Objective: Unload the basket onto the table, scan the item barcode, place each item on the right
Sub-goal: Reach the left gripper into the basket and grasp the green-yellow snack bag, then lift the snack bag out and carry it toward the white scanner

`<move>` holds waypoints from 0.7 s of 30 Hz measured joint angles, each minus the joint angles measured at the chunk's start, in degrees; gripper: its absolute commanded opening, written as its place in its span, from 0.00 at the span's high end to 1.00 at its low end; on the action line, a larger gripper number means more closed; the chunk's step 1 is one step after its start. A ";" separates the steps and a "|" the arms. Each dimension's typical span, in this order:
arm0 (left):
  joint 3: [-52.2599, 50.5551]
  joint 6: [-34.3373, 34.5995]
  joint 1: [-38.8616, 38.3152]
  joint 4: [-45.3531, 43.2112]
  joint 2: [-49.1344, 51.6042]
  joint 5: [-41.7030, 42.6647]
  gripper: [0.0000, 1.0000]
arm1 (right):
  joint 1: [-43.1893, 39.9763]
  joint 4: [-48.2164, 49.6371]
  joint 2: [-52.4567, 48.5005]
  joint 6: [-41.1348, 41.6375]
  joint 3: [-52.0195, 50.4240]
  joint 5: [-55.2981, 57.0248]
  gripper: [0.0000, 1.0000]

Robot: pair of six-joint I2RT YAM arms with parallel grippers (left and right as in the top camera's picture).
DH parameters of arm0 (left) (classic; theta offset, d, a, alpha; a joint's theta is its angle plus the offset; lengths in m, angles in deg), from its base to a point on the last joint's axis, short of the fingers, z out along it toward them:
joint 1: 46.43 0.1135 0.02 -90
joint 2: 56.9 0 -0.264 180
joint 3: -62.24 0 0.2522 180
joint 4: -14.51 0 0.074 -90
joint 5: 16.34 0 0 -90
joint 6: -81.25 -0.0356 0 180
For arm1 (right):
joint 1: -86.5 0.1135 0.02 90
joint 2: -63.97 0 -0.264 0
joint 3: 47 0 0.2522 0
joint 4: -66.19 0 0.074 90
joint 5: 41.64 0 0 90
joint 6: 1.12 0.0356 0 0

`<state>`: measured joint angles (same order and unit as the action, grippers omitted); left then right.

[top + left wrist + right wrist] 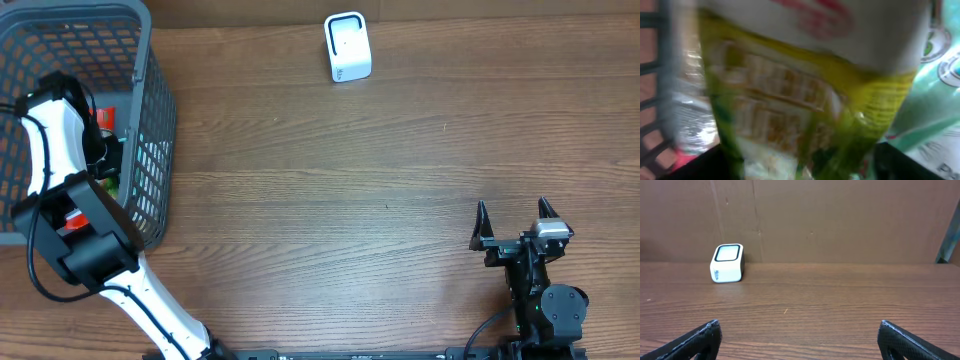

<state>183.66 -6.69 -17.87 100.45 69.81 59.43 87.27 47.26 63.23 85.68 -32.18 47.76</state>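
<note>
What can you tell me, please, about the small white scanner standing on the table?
The scanner is a small white box with rounded corners, apparently smooth plastic. Its upper face carries a pale window framed by a thin dark line, and the front below it bears a small dark marking too small to read. It stands upright near the far edge of the wooden table, well apart from everything else. Only the table touches it.

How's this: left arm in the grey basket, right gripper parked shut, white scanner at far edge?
No: the right gripper is parked open, per the right wrist view. Left arm in the grey basket, white scanner at far edge.
</note>
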 measured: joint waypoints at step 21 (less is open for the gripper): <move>11.85 -0.74 -0.28 8.96 4.74 -0.50 0.92 | 0.02 0.04 0.00 0.00 0.00 -0.02 0.00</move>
<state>195.50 -7.43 -18.16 109.42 74.56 58.92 87.30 47.30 63.23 85.68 -32.18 47.74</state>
